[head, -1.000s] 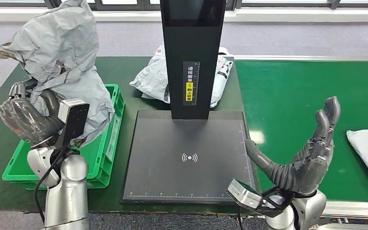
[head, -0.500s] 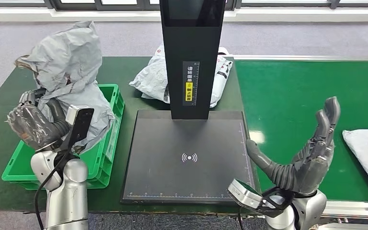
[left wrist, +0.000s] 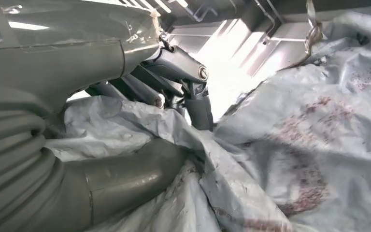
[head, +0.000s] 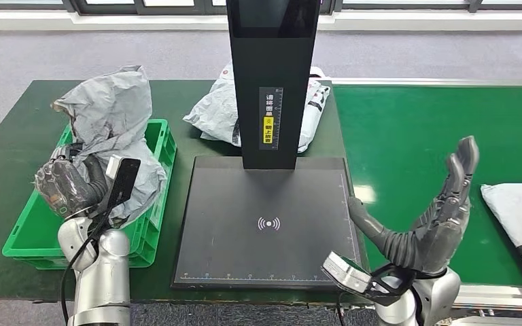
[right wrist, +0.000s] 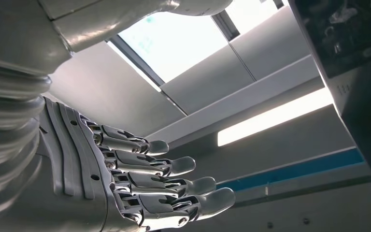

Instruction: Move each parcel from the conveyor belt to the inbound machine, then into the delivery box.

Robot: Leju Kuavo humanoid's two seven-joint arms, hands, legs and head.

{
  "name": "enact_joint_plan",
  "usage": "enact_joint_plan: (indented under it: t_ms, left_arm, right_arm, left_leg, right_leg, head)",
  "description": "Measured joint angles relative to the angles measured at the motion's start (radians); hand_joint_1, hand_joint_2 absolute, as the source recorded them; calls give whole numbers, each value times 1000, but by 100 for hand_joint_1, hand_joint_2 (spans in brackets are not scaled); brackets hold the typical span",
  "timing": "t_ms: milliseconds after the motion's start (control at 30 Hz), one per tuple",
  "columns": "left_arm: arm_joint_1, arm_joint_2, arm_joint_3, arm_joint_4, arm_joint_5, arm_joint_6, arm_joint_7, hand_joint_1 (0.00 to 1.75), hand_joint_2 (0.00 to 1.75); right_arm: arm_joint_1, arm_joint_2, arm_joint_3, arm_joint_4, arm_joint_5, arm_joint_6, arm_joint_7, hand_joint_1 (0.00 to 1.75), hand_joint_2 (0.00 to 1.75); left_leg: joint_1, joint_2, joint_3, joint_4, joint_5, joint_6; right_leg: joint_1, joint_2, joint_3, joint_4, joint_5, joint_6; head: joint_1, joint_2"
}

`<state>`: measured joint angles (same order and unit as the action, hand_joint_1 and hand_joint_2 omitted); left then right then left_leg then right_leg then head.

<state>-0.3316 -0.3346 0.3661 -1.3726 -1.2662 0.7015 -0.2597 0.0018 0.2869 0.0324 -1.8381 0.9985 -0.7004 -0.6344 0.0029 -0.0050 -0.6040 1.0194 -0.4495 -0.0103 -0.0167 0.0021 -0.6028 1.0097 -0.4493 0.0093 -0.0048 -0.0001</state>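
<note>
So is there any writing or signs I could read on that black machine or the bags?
Column label on the inbound machine: Chinese characters with a ruler scale, too small to read.
Scan plate: a round contactless symbol, no words.
Parcel behind the column: red and black print, unreadable.
Parcel on the conveyor: print unreadable.

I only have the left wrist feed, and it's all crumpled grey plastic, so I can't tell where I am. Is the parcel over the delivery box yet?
Observer: Yes. In the head view the left hand holds the grey parcel with its lower part still above the green delivery box.
Operator: What is the right hand doing?
Observer: The right hand is open, fingers up, at the near edge of the conveyor belt, holding nothing.
Operator: Is anything left on the belt?
Observer: A white parcel lies at the belt's right end, partly cut off by the frame.
Operator: And the inbound machine?
Observer: Its black plate is bare; another white parcel lies behind its column.
</note>
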Motion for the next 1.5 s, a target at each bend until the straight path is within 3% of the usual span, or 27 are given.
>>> enact_joint_plan:
  t_ms: [133,200,800,1333,1433,1500]
  left_arm:
    - [-20,-9,58,67,-19,0,8,16,175]
    - [-23,-11,73,84,-23,0,20,2,175]
    - [-29,-11,161,50,66,1,-21,0,175]
    - [-33,-11,191,41,89,1,-32,0,175]
    - [-34,-11,201,38,115,1,-53,0,175]
    - [-35,-11,209,25,175,1,-111,0,175]
  right_arm:
    - [-1,0,0,16,4,0,3,0,175]
    - [-2,0,0,27,9,0,12,0,175]
    - [-5,0,0,70,9,0,10,0,175]
    - [-7,0,-1,84,5,0,18,0,175]
    - [-6,0,-4,85,10,0,25,0,175]
    - [-6,0,-9,85,31,0,40,0,175]
  left_leg:
    - [0,0,0,0,0,0]
    - [0,0,0,0,0,0]
    - [0,0,0,0,0,0]
    - [0,0,0,0,0,0]
    - [0,0,0,0,0,0]
    - [0,0,0,0,0,0]
  right_leg:
    - [0,0,0,0,0,0]
    - [0,0,0,0,0,0]
    - [0,0,0,0,0,0]
    - [0,0,0,0,0,0]
    - [0,0,0,0,0,0]
    - [0,0,0,0,0,0]
  head:
    - [0,0]
    - [0,0]
    - [0,0]
    - [0,0]
    - [0,0]
    - [0,0]
